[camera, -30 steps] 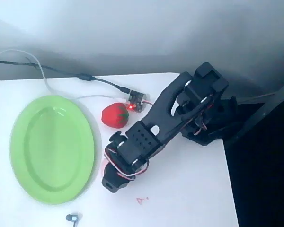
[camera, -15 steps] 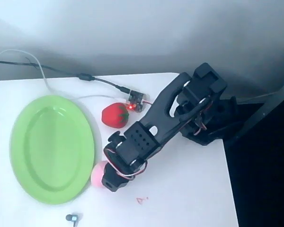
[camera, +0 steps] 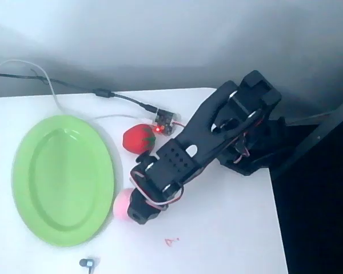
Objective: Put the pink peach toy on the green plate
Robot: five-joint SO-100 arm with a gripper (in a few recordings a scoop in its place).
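Pink peach toy (camera: pixel 122 205): seen at lower centre, just beside the green plate (camera: pixel 63 180) rim, pressed against the black gripper (camera: pixel 138 212); jaw state cannot be told. Red strawberry toy (camera: pixel 139 138) and small circuit board (camera: pixel 165 121) with cables are located above on the counter (camera: pixel 228 228).

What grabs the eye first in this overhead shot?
The large green plate at the table's left. Then the black arm reaching in from the right, its gripper at the pink peach toy beside the plate's rim. A red strawberry toy sits just above.
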